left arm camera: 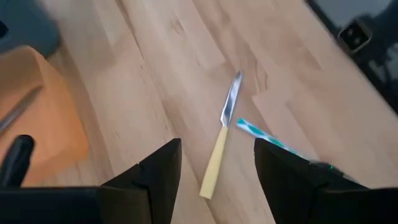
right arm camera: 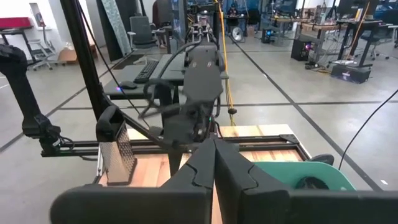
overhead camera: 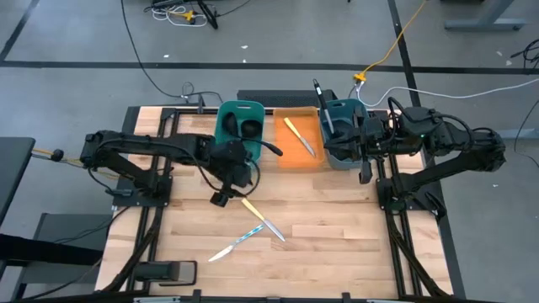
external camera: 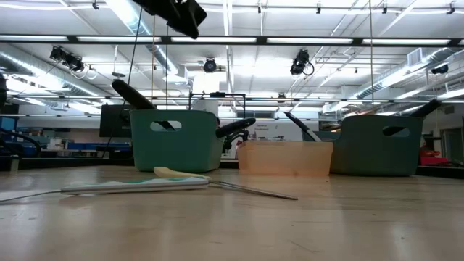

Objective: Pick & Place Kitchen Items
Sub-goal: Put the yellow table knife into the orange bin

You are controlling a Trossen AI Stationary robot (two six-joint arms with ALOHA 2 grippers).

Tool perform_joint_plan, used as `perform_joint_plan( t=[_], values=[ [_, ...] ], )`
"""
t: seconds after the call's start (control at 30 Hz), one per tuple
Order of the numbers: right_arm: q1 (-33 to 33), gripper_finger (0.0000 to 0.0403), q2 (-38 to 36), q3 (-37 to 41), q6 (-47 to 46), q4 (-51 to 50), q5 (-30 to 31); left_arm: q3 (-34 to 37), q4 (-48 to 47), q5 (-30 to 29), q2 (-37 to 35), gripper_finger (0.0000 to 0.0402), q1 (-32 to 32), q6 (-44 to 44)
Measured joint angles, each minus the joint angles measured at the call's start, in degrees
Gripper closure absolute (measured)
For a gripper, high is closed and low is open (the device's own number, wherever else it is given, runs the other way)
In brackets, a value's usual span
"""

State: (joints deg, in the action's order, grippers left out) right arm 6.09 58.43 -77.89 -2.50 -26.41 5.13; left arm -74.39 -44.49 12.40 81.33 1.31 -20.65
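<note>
The left gripper is hanging with its jaws spread and nothing in them, right over the yellow-handled knife lying on the table, just in front of the orange tray. That tray is holding another knife. The right gripper is sitting pressed together high above the right teal bin, which has a black utensil sticking up in it.

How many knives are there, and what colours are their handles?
Yellow handle: 2, the table knife and the tray knife.
Blue handle: 1, the blue knife.
Total: 3.
</note>
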Motion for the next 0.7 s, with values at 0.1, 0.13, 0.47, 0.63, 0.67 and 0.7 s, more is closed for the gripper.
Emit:
perform_joint_plan(
  t=[0.1, 0.13, 0.47, 0.63, 0.67, 0.7],
  values=[
    [0.0, 0.0392, -0.02, 0.0, 0.0, -0.16, 0.0, 0.0, -0.33, -1.24, 1.17, 0.0194, 1.17, -0.44],
    [0.0, 0.0392, 0.0, 0.0, 0.02, -0.18, 0.0, 0.0, -0.56, -1.31, 1.32, 0.0195, 1.41, -0.62],
    [0.0, 0.0392, 0.0, 0.0, 0.59, -0.77, 0.0, 0.0, -3.92, -4.2, 1.32, 0.018, 3.08, 0.17],
    [0.0, 0.0392, 0.0, 0.0, 0.55, 1.37, -4.94, 0.0, -4.05, -5.38, 1.32, 0.0144, 4.22, 0.29],
    [0.0, 0.0392, 0.0, 0.0, 0.56, 2.63, -6.68, 0.0, -4.06, -5.53, 1.32, 0.0138, 4.39, 0.28],
    [0.02, 0.0392, 0.0, 0.0, 0.57, 4.1, -8.35, 0.0, -4.11, -5.69, 1.32, 0.0132, 4.5, 0.29]
  ],
)
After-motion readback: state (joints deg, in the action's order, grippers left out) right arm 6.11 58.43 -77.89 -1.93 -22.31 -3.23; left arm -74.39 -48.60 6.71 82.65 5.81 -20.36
